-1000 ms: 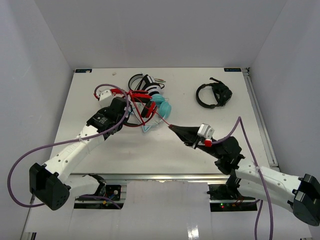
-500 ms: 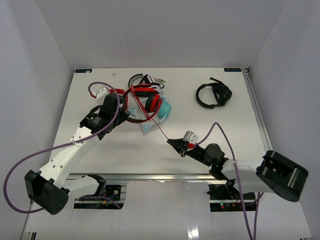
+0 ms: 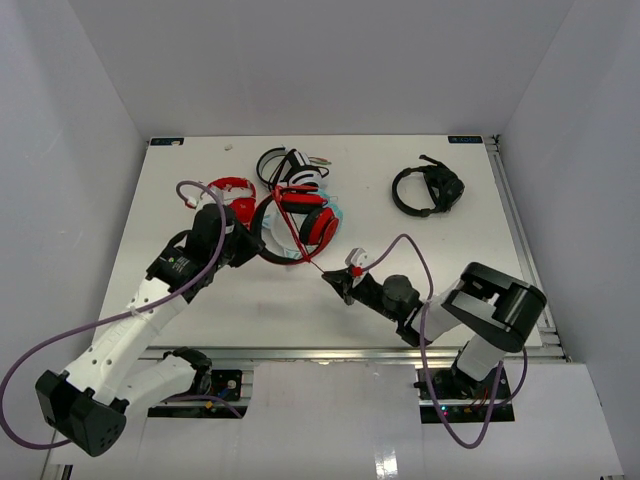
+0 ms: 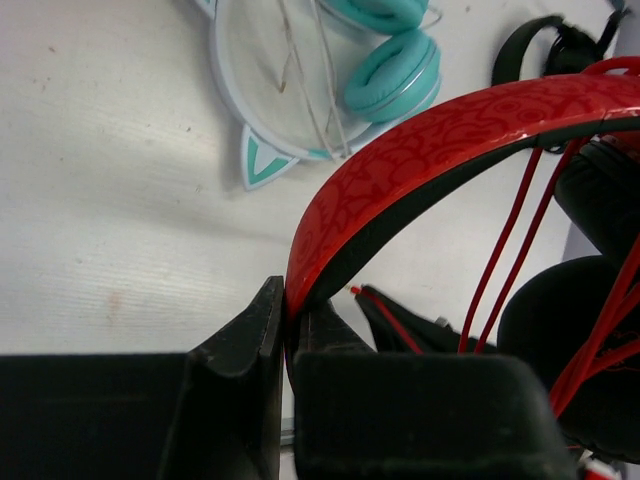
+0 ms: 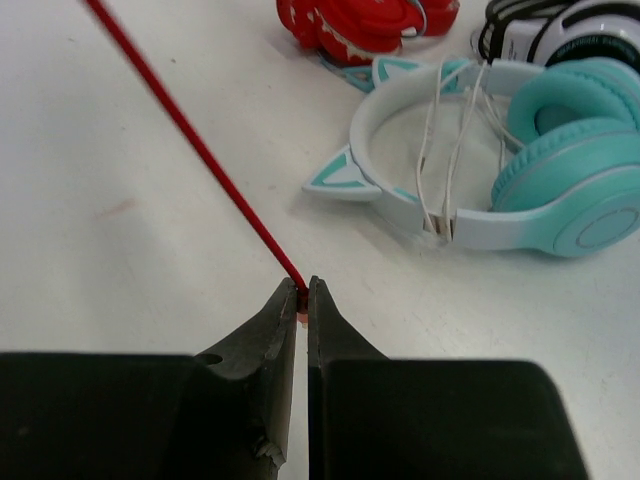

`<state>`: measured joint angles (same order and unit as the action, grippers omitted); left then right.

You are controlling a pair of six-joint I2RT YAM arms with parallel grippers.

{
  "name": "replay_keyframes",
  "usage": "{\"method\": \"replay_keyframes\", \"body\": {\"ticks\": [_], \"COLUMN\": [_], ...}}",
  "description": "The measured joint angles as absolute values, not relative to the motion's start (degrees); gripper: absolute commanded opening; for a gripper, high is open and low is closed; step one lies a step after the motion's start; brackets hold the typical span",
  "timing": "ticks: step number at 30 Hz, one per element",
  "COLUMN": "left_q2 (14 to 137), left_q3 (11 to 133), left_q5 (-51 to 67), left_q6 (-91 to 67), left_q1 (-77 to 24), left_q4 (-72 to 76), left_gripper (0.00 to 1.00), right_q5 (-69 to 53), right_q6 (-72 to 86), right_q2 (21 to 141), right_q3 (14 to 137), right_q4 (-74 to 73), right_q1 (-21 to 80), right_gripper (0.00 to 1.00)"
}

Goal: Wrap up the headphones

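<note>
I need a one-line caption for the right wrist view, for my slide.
Right gripper pinches the thin red cable, stretched straight over the white table; teal cat-ear headphones lie behind.

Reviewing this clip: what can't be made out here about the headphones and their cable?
Left wrist: headphones ear cups cut off by the right edge; cable turns uncountable.
Right wrist: cable tip hidden inside the right pincer.
Top external: left pincer hold too small and dark to see.
</note>
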<state>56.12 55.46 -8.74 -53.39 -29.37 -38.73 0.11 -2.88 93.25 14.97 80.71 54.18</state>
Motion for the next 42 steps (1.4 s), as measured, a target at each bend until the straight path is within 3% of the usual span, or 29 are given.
{"method": "replay_keyframes", "body": {"ticks": [17,42], "left_q2": [52.70,49.80], "left_q3": [32.57,17.83], "left_q5": [1.11,5.11], "left_q6": [-54.56,-72.22], "left_q1": [-29.05,-29.04], "left_q4": [-25.31,-12.47], "left_gripper": [0.00,0.00], "right_q5": [5.18,8.62], "right_q6": [4.31,27.41], "right_q2": [102.15,106.68], "right_q3": [20.14,27.70], "right_q4": [77.16,75.99], "right_q1": [52.51,53.39], "right_gripper": [0.08,0.09]}}
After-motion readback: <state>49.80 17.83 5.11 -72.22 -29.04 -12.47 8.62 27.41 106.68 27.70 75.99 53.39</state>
